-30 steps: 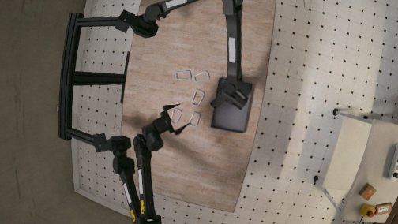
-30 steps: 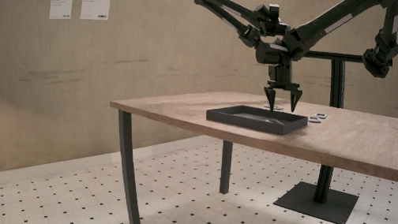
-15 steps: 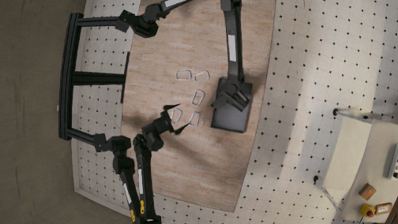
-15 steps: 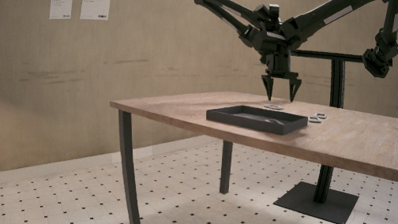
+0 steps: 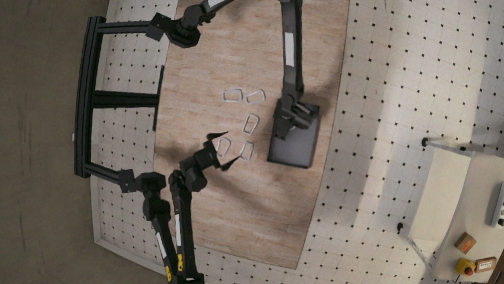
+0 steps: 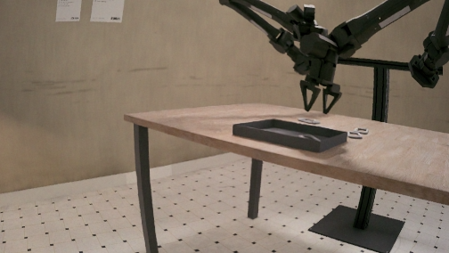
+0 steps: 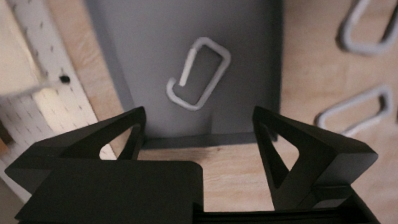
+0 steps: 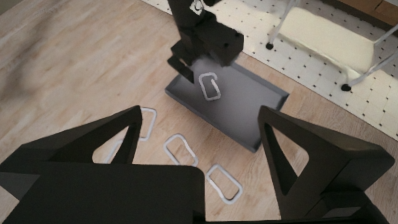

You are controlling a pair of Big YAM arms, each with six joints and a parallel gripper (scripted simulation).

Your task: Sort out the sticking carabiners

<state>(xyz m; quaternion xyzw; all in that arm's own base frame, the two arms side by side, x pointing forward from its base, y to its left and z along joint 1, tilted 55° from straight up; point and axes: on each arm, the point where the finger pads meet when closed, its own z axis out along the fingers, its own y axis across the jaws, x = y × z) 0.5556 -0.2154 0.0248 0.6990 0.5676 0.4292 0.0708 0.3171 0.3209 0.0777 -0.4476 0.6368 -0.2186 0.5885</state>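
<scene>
The right hand (image 5: 233, 145) (image 8: 200, 111) hangs wide open, gripping nothing, near five loose carabiners (image 5: 245, 122) (image 6: 308, 120) (image 7: 367, 49) (image 8: 217, 186) on the counter (image 5: 240, 210) (image 6: 200, 117) (image 7: 235, 175) (image 8: 95, 60). Rightward, the grey tray (image 5: 290, 164) (image 6: 276, 138) (image 7: 200, 141) (image 8: 215, 117) holds a gaping carabiner (image 6: 306, 136) (image 7: 214, 82) (image 8: 203, 89), apparently just sorted. The left hand (image 5: 309, 119) (image 6: 316, 111) (image 7: 199, 112), empty and fully open, overhangs it; next, probably clear away and test another gate.

Note the table (image 5: 235, 215) (image 6: 200, 129): wood-look top, visible grain, low sheen. The tray (image 5: 291, 162) (image 6: 276, 139) (image 7: 240, 140) (image 8: 210, 116) appears smooth and matt. You see pale grey carabiners (image 5: 232, 102) (image 7: 223, 70) (image 8: 204, 90) with a dull, smooth finish.
</scene>
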